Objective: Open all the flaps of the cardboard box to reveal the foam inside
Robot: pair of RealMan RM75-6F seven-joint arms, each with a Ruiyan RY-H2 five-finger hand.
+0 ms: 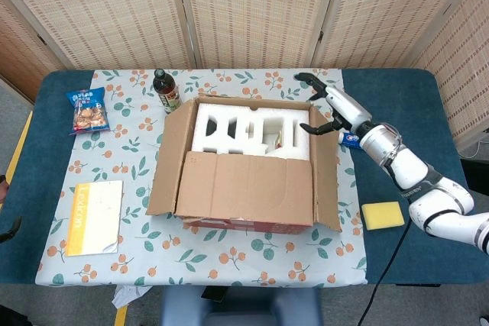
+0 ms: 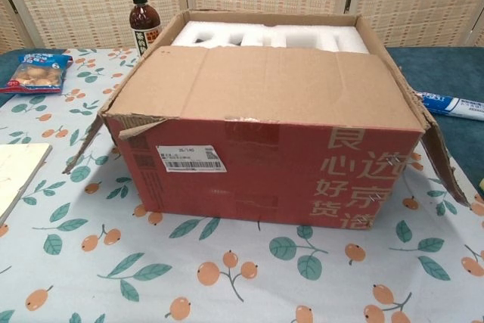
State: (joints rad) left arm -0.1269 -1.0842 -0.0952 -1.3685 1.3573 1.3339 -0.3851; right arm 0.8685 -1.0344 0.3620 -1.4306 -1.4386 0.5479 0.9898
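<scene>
Seen from above: cardboard box (image 1: 244, 159) mid-table, white foam (image 1: 252, 129) exposed at the back, near flap (image 1: 246, 187) lying flat over the front half (long axis left to right). Right hand (image 1: 330, 108) empty, fingers spread, hovering beside the box's far right corner, closed flap toward the robot. Left hand just visible at the far left edge.
</scene>
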